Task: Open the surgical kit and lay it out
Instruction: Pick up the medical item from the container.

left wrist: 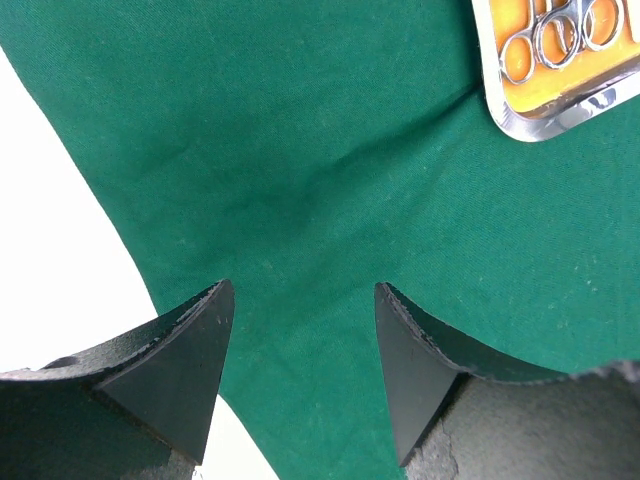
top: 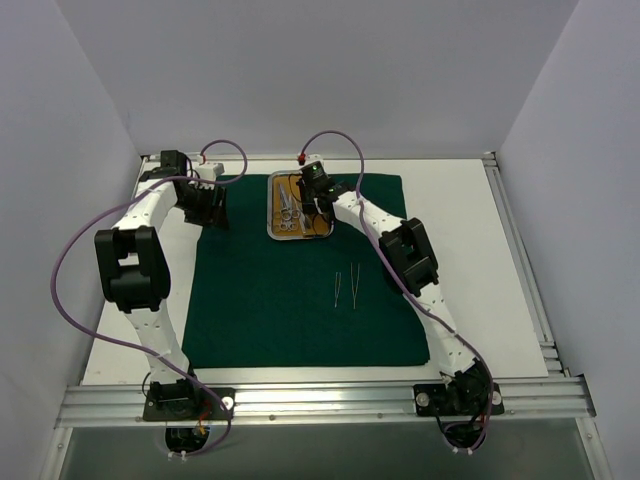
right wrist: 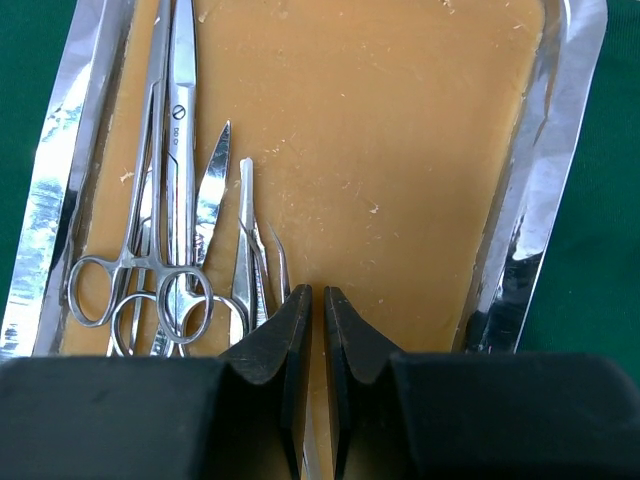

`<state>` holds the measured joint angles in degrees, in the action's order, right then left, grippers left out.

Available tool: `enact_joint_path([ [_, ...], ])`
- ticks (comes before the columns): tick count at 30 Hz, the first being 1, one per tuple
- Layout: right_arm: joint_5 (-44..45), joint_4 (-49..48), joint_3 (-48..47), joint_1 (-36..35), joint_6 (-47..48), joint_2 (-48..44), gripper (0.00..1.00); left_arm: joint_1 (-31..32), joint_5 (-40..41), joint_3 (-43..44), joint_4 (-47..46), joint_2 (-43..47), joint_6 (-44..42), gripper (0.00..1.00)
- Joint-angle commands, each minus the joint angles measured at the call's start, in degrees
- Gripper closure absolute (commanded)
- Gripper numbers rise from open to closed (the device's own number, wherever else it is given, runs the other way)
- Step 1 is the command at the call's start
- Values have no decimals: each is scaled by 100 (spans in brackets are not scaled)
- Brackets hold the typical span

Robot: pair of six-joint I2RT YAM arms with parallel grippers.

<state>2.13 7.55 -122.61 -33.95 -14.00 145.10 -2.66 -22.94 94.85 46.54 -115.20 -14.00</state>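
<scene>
The dark green cloth [top: 290, 320] lies spread flat on the table. At its far edge sits the steel tray [top: 271, 210], its orange-brown floor showing. Several scissor-handled instruments [right wrist: 140, 290] and curved-tip tweezers [right wrist: 278, 262] lie along the tray's left side. Two tweezers [top: 346, 287] rest side by side on the cloth. My right gripper [right wrist: 317, 290] hangs over the tray floor beside the curved tweezers, shut to a thin slit. A silver sliver shows low in that slit; I cannot tell if it is gripped. My left gripper [left wrist: 304, 285] stands open and empty over the cloth's left edge.
White tabletop [left wrist: 60, 250] borders the cloth on the left. A corner of the tray [left wrist: 560, 110] shows at the upper right of the left wrist view. Grey walls close in three sides, and an aluminium rail [top: 320, 400] runs along the near edge. Purple cables loop over both arms.
</scene>
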Motion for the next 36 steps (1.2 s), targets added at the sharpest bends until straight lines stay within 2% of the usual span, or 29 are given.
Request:
enact_joint_path([
  [1,-20,54,53,-41,-42,54,92,20,-88,174,-14,-29,-68,32],
  [15,428,89,-158,-85,81,-465,92,28,-97,165,-5,-47,-68,33],
  [36,481,106,-290,-190,143,-421,92,28,-123,157,-5,-55,-77,33],
])
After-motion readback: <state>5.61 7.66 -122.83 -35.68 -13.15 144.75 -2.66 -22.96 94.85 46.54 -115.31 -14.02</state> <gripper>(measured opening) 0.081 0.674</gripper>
